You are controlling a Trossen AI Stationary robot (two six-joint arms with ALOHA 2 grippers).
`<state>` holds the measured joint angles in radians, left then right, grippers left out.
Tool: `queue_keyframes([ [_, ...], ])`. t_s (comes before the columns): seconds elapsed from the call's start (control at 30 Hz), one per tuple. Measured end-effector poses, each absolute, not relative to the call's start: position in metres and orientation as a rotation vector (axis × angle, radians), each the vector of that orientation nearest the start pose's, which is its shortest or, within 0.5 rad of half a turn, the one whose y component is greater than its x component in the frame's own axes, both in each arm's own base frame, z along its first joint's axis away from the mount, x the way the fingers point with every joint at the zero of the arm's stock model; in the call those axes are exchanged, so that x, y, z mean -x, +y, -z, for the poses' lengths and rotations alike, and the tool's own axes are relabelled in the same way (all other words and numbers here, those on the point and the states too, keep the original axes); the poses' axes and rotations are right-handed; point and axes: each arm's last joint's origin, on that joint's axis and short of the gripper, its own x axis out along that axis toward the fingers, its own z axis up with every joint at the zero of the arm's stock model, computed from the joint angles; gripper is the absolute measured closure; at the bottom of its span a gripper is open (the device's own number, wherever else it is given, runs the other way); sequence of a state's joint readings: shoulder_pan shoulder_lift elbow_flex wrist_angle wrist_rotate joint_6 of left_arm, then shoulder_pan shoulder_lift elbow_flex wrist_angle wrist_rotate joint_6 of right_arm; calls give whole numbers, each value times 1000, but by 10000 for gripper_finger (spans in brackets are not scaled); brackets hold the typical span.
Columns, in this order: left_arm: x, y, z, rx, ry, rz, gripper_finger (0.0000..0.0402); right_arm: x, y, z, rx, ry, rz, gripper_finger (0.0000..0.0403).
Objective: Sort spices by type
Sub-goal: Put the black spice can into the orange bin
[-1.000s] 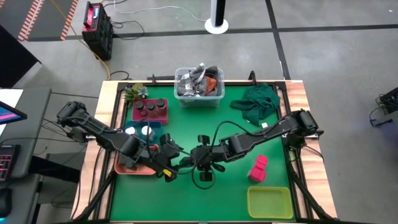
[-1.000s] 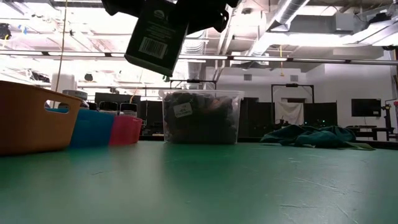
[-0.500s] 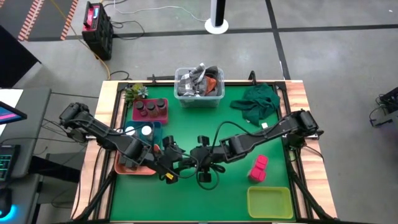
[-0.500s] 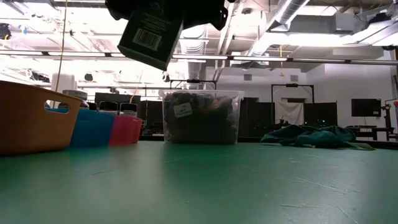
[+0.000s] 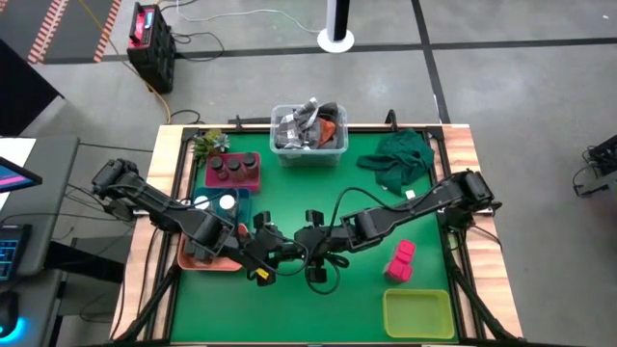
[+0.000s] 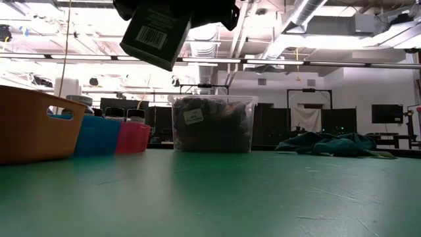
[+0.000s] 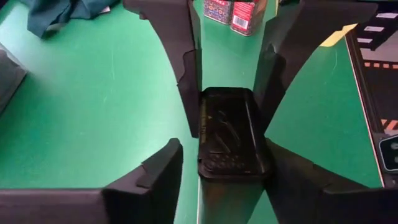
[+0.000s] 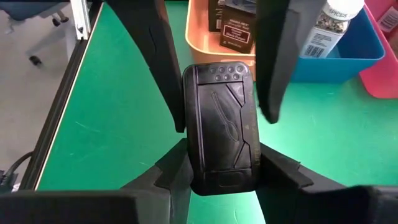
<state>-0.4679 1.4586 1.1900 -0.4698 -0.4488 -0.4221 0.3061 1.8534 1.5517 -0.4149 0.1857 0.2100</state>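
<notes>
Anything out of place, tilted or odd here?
The dark tin hangs tilted in mid-air above the table. The right gripper is shut on one end and the left gripper is open around the other, which looks like a handover, not a slip. A crumpled green cloth lies at the table's far right corner.

Open green mat (image 5: 333, 304) near the front – walled in at left and back.
Blocked left by orange tray (image 5: 193, 260), blue tray (image 6: 99, 135); behind by clear bin (image 5: 308, 135) – cloth (image 5: 400, 154) at back right.

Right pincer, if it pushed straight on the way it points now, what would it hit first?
Probably the left pincer, already closing on the same dark tin from ahead; beyond that, the orange tray, though depth is unclear.
</notes>
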Motion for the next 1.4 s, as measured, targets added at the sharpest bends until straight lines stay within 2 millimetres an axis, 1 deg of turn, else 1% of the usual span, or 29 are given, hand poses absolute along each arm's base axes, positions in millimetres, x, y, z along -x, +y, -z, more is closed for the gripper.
queue_keyframes([
  [0.23, -284, -130, -296, 98, 646, -122, 268, -401, 121, -279, -31, 690, -38, 229],
  [0.3, -284, -130, -296, 100, 645, -122, 280, -401, 121, -279, -32, 687, -39, 223],
  [0.43, -284, -129, -296, 123, 649, -133, 280, -401, 120, -279, -34, 689, -43, 195],
  [0.53, -281, -129, -293, 149, 674, -162, 279, -401, 117, -280, -45, 698, -59, 160],
  [0.63, -275, -131, -289, 162, 714, -211, 269, -399, 111, -286, -69, 701, -61, 124],
  [0.73, -263, -137, -284, 172, 757, -290, 268, -392, 105, -292, -93, 722, -40, 97],
  [0.83, -247, -146, -279, 184, 782, -371, 268, -386, 99, -296, -113, 760, 5, 84],
  [1.0, -214, -161, -276, 243, 762, -508, 268, -379, 96, -297, -126, 803, 39, 83],
  [1.17, -181, -167, -274, 322, 720, -668, 268, -377, 103, -298, -134, 803, 26, 87],
  [1.3, -164, -174, -275, 364, 630, -694, 268, -376, 108, -298, -133, 795, 33, 88],
  [1.4, -156, -176, -274, 387, 622, -704, 268, -375, 109, -298, -139, 795, 35, 88],
])
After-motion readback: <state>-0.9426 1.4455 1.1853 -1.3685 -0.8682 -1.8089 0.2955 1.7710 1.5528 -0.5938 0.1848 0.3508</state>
